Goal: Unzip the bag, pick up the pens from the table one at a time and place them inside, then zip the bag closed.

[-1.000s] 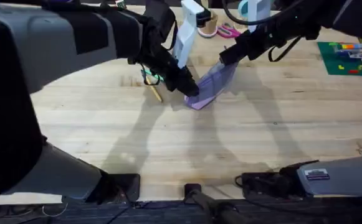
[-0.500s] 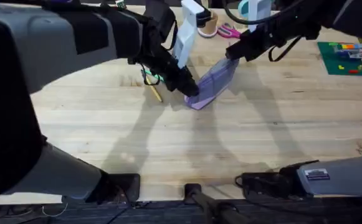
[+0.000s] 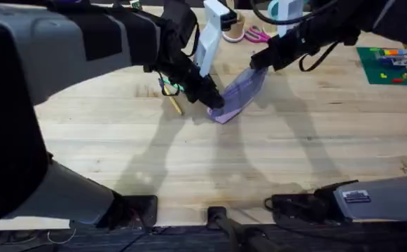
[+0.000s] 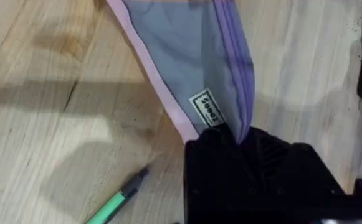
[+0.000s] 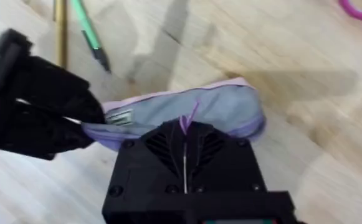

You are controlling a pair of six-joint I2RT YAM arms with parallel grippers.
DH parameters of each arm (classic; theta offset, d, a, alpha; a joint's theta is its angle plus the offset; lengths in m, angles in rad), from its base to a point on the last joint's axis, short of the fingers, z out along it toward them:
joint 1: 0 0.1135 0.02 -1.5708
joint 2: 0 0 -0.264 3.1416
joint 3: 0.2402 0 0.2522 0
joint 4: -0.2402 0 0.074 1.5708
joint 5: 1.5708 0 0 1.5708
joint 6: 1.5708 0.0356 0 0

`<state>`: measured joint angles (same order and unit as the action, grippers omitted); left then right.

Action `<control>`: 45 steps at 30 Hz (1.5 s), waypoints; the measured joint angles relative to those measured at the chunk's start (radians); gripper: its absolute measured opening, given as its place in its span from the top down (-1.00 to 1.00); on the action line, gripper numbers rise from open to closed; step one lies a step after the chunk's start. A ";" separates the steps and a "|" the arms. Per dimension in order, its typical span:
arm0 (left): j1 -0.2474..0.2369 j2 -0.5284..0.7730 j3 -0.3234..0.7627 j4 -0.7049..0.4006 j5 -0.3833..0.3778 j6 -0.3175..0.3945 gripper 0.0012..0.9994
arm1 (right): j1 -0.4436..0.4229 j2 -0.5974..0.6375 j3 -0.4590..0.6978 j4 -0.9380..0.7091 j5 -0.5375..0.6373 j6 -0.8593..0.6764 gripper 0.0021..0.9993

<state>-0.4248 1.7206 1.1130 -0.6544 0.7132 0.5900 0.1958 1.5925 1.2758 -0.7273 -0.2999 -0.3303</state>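
Note:
The lavender bag (image 3: 241, 89) lies slanted at the middle back of the table (image 3: 189, 161), stretched between both grippers. My left gripper (image 3: 217, 103) is shut on its nearer end, seen close in the left wrist view as the left gripper (image 4: 242, 134) pinching the bag (image 4: 187, 56) beside a white label. My right gripper (image 3: 258, 61) is shut at the far end; in the right wrist view this gripper (image 5: 185, 127) pinches the purple zipper pull (image 5: 189, 116). The green pen (image 3: 167, 87) and the yellow pen (image 3: 174, 106) lie just left of the bag.
Pink scissors (image 3: 258, 33) and a small round wooden holder (image 3: 233, 29) sit at the back edge. A green mat (image 3: 389, 64) with coloured blocks lies at the far right. The near half of the tabletop is bare wood.
My right gripper has closed at the bag's far end. The left gripper and both pens have stayed put.

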 joint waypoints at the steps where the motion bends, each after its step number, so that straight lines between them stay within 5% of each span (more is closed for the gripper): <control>1: 0.000 0.000 0.000 0.000 -0.001 0.000 0.92 | 0.026 0.000 0.000 -0.007 -0.015 0.035 0.94; 20: 0.003 0.000 0.000 -0.004 -0.003 0.001 0.92 | 0.273 0.000 0.000 -0.057 -0.073 0.237 0.93; 38: 0.007 0.000 0.000 -0.011 0.003 0.004 0.92 | 0.289 -0.012 0.000 -0.078 -0.053 0.271 0.91; 40: 0.007 0.000 0.000 -0.012 0.006 0.005 0.92 | 0.293 -0.027 0.000 -0.095 -0.028 0.260 0.60; 45: 0.006 0.000 -0.001 -0.013 0.006 0.014 0.92 | 0.285 -0.089 0.000 -0.140 0.078 0.205 -0.84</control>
<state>-0.4192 1.7206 1.1122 -0.6671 0.7197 0.6042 0.4808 1.5035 1.2758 -0.8673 -0.2219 -0.1254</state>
